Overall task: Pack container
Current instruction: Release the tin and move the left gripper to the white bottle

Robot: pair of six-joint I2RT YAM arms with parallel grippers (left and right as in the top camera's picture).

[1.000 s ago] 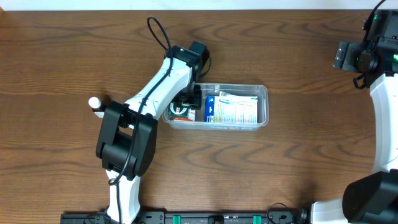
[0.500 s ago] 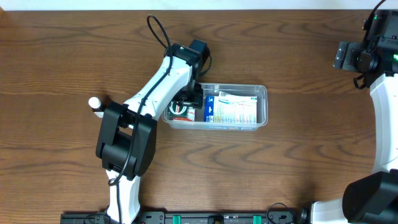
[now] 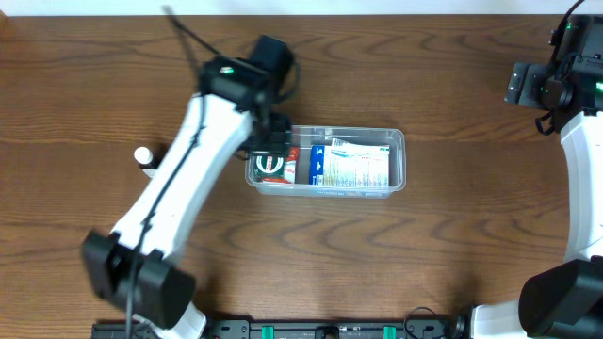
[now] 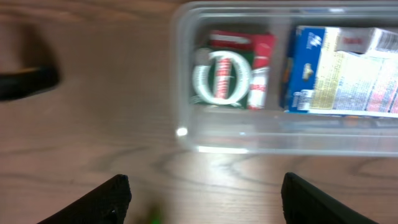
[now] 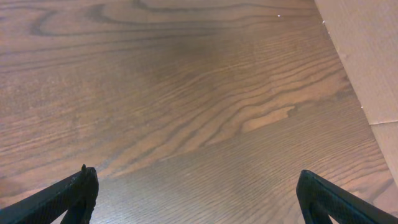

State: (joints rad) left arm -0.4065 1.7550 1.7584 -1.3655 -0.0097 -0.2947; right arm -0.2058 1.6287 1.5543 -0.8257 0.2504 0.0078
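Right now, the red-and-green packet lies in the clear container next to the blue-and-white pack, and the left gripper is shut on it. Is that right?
Not quite: the left gripper is open and holds nothing. The left wrist view shows its fingers apart over bare table, outside the container. The red-and-green packet does lie in it next to the blue-and-white pack.

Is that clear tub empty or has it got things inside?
Partly filled: the container holds a red-and-green packet and a blue-and-white packet, side by side.
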